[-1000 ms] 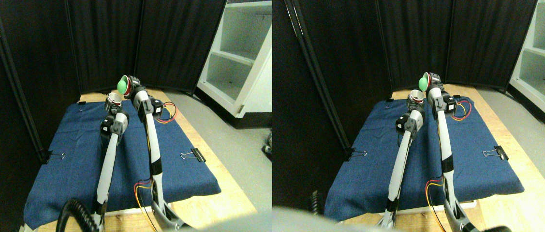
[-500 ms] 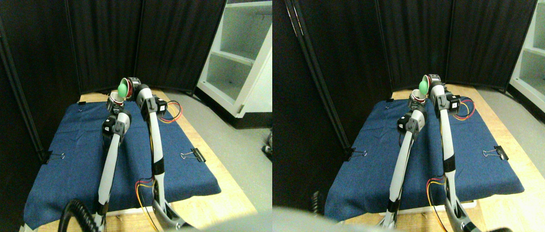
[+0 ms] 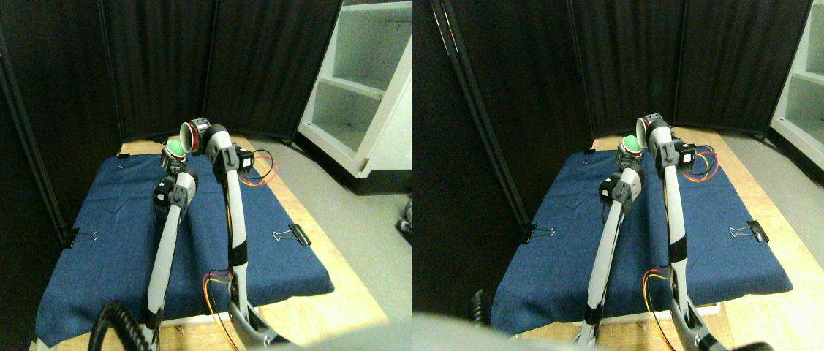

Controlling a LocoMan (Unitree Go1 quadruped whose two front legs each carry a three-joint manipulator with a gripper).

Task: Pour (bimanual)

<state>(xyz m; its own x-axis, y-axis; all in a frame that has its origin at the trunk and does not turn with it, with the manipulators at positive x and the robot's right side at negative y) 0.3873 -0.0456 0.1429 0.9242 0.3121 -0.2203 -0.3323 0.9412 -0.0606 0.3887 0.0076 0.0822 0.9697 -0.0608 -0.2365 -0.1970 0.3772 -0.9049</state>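
Above the far part of the blue cloth [image 3: 112,241], both arms hold small cups close together. My left gripper [image 3: 172,164] is shut on a white cup with a red rim [image 3: 170,156], held upright. A green ball [image 3: 175,148] sits in the mouth of this cup. My right gripper [image 3: 202,133] is shut on a second red-rimmed cup [image 3: 189,136]. That cup is tipped on its side just above and to the right, with its mouth facing left toward the ball.
The cloth covers a wooden table [image 3: 324,300] and is held by binder clips [image 3: 293,234] [image 3: 82,236]. Black screen panels [image 3: 163,66] close off the back and left. A white shelf unit [image 3: 357,95] stands at the right. Red and yellow wires [image 3: 259,172] hang off the right arm.
The green ball has left the mouth of the right cup and dropped into the left cup. The right cup has lowered and tipped further left.
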